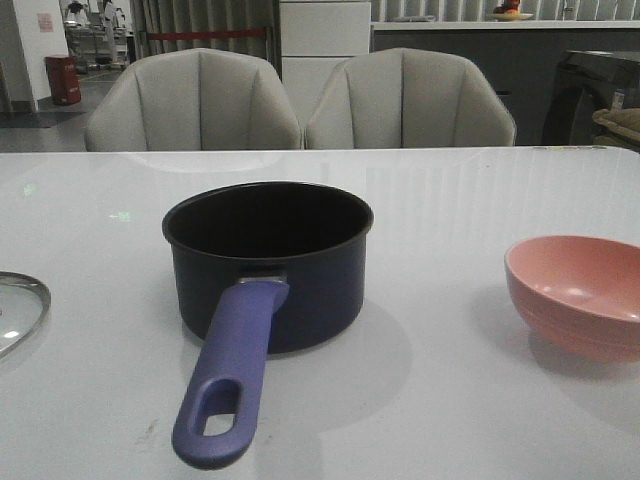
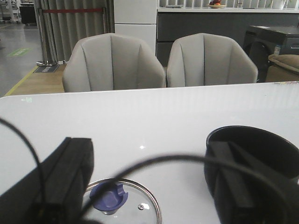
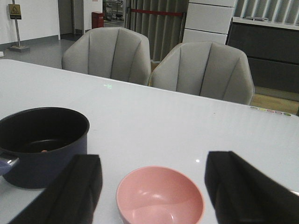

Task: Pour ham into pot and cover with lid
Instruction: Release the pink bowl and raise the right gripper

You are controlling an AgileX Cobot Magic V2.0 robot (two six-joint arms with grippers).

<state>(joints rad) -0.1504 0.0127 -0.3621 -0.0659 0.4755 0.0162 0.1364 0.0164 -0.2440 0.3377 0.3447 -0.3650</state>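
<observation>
Front view: pot (image 1: 268,262) at table (image 1: 450,400) centre, uncovered, purple handle toward camera. Pink bowl (image 1: 580,294) at right, empty. Lid (image 1: 18,306) flat on table at far left, half out of frame. Left wrist view: left gripper (image 2: 149,186) spread wide above lid, holding nothing. Right wrist view: right gripper (image 3: 152,186) spread wide over bowl, holding nothing. Small pinkish speck, maybe ham (image 3: 43,150), on pot floor. 2 grey chairs (image 1: 300,100) behind table.

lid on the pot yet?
No. In the front view the pot stands open-topped, and the lid lies flat on the table to its left, apart from it.
</observation>
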